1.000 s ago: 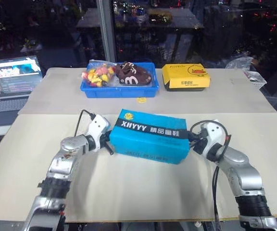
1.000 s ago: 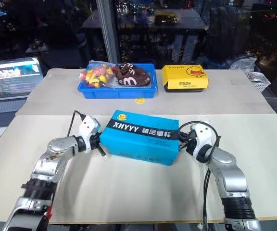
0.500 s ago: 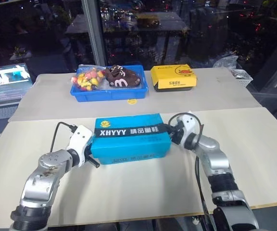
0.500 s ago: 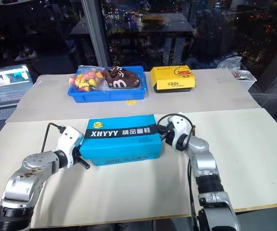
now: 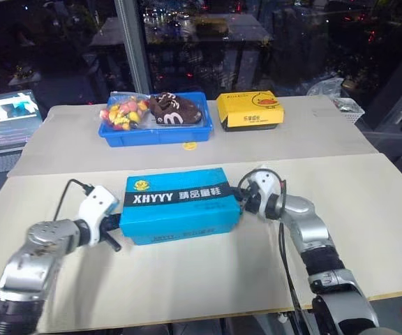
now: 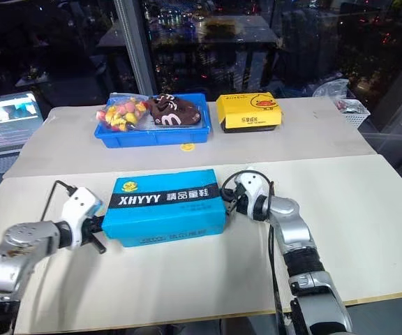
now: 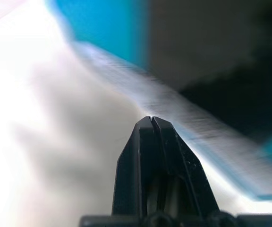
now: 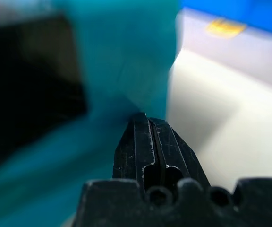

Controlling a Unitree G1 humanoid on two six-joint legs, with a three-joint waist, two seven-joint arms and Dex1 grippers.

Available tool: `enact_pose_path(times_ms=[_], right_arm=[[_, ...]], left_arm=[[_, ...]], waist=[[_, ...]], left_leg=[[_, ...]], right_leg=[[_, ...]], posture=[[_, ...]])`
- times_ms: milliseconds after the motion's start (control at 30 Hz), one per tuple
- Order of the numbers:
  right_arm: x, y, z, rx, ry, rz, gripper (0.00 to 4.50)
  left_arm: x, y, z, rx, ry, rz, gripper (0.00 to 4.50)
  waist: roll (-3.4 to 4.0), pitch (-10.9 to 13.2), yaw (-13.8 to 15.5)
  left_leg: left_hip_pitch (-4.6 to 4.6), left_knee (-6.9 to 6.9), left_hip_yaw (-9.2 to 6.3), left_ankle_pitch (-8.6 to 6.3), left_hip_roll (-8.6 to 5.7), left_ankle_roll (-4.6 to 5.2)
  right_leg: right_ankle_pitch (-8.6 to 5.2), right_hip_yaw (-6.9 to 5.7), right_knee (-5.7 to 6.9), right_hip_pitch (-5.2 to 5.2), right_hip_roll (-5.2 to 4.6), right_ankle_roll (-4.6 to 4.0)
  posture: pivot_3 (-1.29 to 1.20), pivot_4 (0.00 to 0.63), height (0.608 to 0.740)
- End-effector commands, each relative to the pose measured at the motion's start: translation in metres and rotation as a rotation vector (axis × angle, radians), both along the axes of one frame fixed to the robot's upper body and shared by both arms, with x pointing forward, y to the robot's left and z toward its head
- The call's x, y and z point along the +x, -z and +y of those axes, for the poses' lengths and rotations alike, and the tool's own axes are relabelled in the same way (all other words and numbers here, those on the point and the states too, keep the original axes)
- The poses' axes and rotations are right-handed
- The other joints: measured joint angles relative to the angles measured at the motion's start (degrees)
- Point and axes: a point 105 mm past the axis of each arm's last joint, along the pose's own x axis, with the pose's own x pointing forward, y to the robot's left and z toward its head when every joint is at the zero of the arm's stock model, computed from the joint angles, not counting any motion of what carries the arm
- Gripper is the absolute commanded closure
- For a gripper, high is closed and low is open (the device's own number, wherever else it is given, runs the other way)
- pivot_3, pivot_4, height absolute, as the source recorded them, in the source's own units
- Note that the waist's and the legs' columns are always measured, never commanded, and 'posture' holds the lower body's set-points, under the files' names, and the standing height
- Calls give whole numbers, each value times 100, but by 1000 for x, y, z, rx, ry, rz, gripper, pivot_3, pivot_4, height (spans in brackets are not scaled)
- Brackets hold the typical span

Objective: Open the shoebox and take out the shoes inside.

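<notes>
The bright blue shoebox (image 5: 176, 204) lies closed on the near table, its black "XHYYY" band and yellow logo facing up. The shoes are hidden. My left gripper (image 5: 117, 246) is shut, its tips low at the box's left end near the bottom edge. In the left wrist view the shut fingers (image 7: 145, 142) point at the blue box (image 7: 98, 23). My right gripper (image 5: 239, 198) is shut too, its tips against the box's right end. The right wrist view has those fingertips (image 8: 143, 124) right up against the blue cardboard (image 8: 126, 56).
On the far table stand a blue plastic tray (image 5: 155, 134) holding sweets and a brown shoe, and a yellow duck-logo box (image 5: 250, 110). A small yellow disc (image 5: 189, 146) lies in front of the tray. A laptop (image 5: 5, 129) sits at the far left.
The camera has shifted. The shoebox has swung from slanted to nearly square with the table edge, with the right gripper following its right end leftward. The left gripper drew back to the left.
</notes>
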Motion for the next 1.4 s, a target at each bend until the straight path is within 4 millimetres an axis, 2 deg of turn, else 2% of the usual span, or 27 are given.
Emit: enact_pose_path(times_ms=[33,133,267,400,500,600,667,733,867,1033,1200,1300,1400], right_arm=[[3,-28,-22,-52,2,-112,4493],[7,-39,-47,-112,40,-140,4500],[3,-63,-82,-174,66,-159,4500],[-29,-82,-89,-199,-55,-67,4500],[-59,-80,-86,-240,-162,56,4500],[-82,-66,-79,-274,-241,188,4500],[-92,-46,-72,-297,-282,270,4500],[-94,-37,-68,-299,-291,300,4500],[-98,-16,-58,-281,-336,338,4500],[-85,-24,-46,-150,-326,288,4500],[-90,-41,-39,-45,-388,305,4500],[-91,-60,-30,11,-423,281,4500],[-96,-78,-21,44,-480,271,4500]], left_arm=[[2,-28,-1,-17,85,-73,4500],[1,-41,-5,-31,138,-93,3833],[-1,-64,-5,-55,187,-118,2324],[-7,-91,0,-86,236,-124,990],[-9,-112,3,-69,276,-132,81],[-8,-132,-1,-67,321,-150,81],[-5,-147,-10,-69,359,-178,81],[-3,-153,-15,-74,378,-182,81],[-19,-176,-31,-167,483,-148,81],[-24,-180,-33,-170,489,-145,81],[-27,-177,-26,-167,467,-122,81],[-28,-166,-6,-115,400,-76,81],[-35,-164,13,-96,344,-46,81]], waist=[[1,5,77],[2,12,160],[-2,37,265],[-1,81,278],[-3,85,261],[-5,89,277],[-7,89,285],[-13,91,276],[-18,95,256],[-18,99,263],[-18,101,274],[-17,102,258],[-14,105,242]], left_leg=[[-21,7,0,0,-1,0],[-69,16,1,0,-6,0],[-75,17,2,0,-9,0],[-80,16,2,0,-7,0],[-85,16,2,0,-5,0],[-91,20,2,0,-5,0],[-92,26,2,0,-8,0],[-94,34,2,0,-6,0],[-100,38,4,0,-6,0],[-103,36,3,1,-7,1],[-103,43,3,1,-7,0],[-101,42,3,1,-6,0],[-100,38,3,1,-2,0]], right_leg=[[3,-2,0,-17,-1,4],[9,-2,-1,-57,-8,11],[9,-4,-4,-60,-11,12],[8,-6,-5,-62,-11,13],[7,-8,-8,-65,-10,14],[6,-13,-9,-66,-11,16],[5,-13,-9,-65,-15,17],[6,-18,-10,-62,-13,20],[9,-15,-8,-69,-12,25],[9,-14,-5,-73,-13,25],[10,-15,-4,-70,-12,27],[11,-14,-3,-70,-12,27],[11,-14,0,-74,-8,23]], posture=[[0,150,740],[0,150,740],[0,150,740],[0,150,740],[0,150,740],[0,150,740],[0,150,740],[0,150,740],[0,150,740],[0,150,740],[0,150,740],[0,150,740],[0,150,740]])
